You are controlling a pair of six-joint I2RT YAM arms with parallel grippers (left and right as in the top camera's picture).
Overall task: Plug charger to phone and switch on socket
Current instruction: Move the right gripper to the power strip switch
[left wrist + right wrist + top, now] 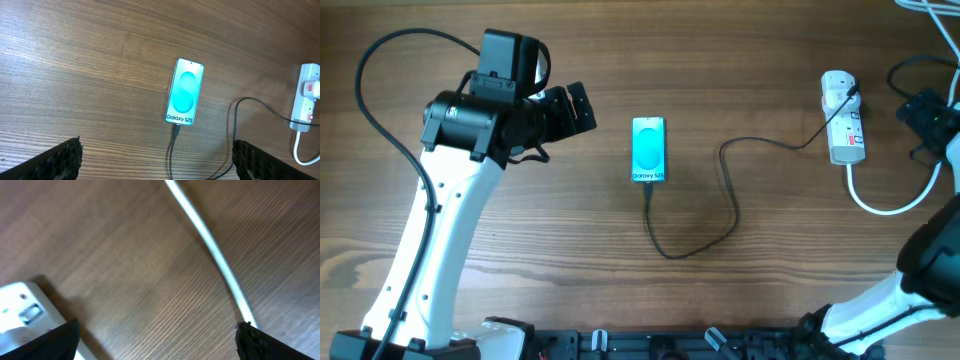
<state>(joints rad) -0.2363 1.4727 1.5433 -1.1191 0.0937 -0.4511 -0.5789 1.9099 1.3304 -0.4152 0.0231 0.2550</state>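
The phone (649, 150) lies in the table's middle with its teal screen up; it also shows in the left wrist view (185, 91). The charger cable (730, 190) runs from the phone's near end, loops right and goes up to the socket (842, 118), a white power strip at the far right. Its connector (176, 131) sits at the phone's bottom edge. My left gripper (578, 108) is open and empty, left of the phone, above the table. My right gripper (926, 118) is open, right of the socket, whose end shows in the right wrist view (27, 317).
The socket's thick white cord (890, 205) curves off its near end to the right; it crosses the right wrist view (210, 245). Black robot cables (910, 70) lie at the far right edge. The arms' bases stand along the front edge.
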